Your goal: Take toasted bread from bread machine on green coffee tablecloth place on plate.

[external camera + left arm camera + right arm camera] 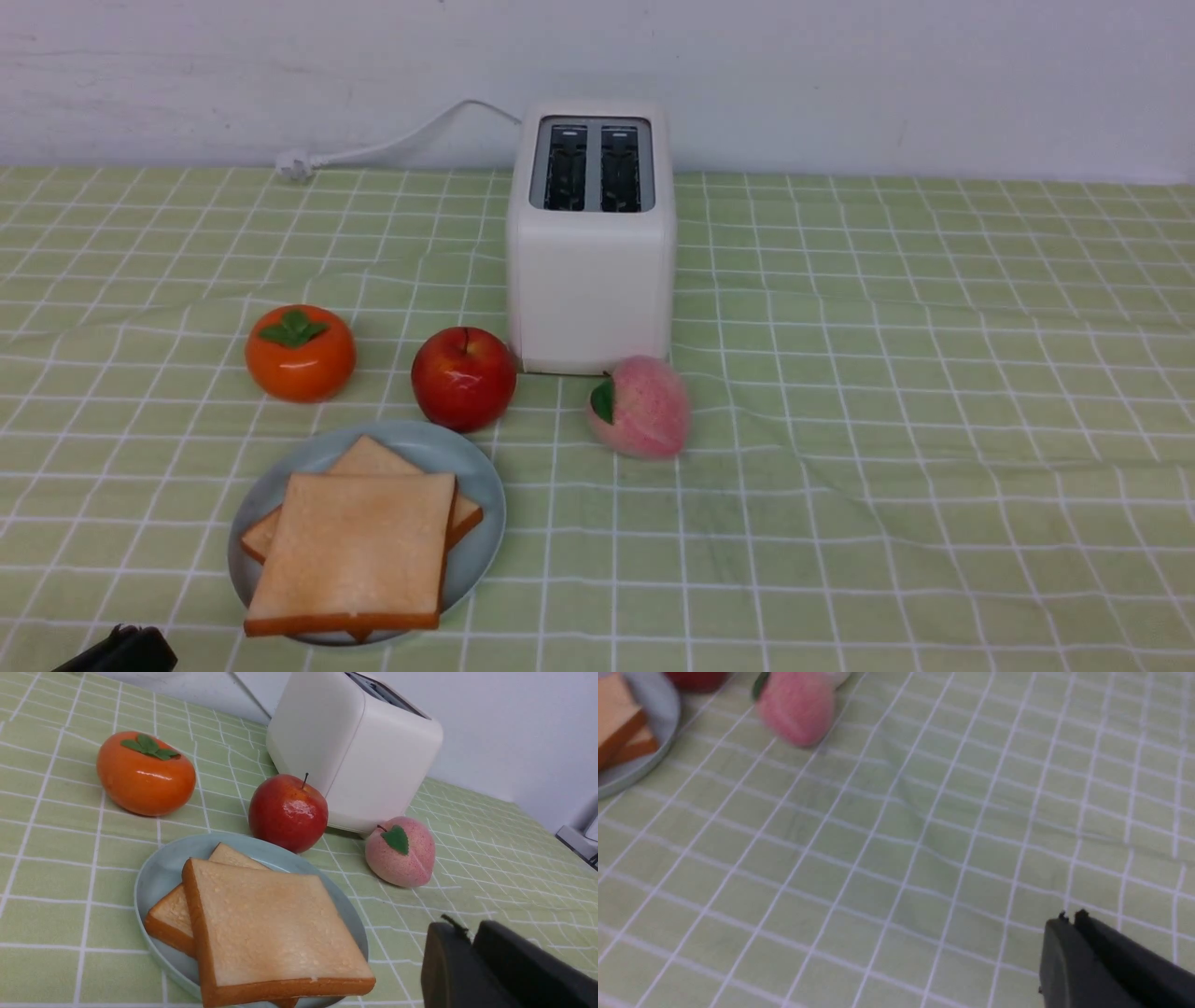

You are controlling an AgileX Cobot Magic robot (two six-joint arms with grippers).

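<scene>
Arms raised near toast (359, 551) (jaws pressed together, empty).

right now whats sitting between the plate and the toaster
In the front view, a red apple sits between the plate and the bread machine. It stands at the plate's far rim, by the machine's front left corner.

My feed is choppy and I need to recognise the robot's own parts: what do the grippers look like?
Both are plain matte black. The left gripper shows two flat, blocky fingers with rounded tips, and a small nub sticking up at the tip. The right gripper looks the same, with small notched tips. In the front view only a black corner of the left one appears. No cables, markings or labels are visible.
</scene>
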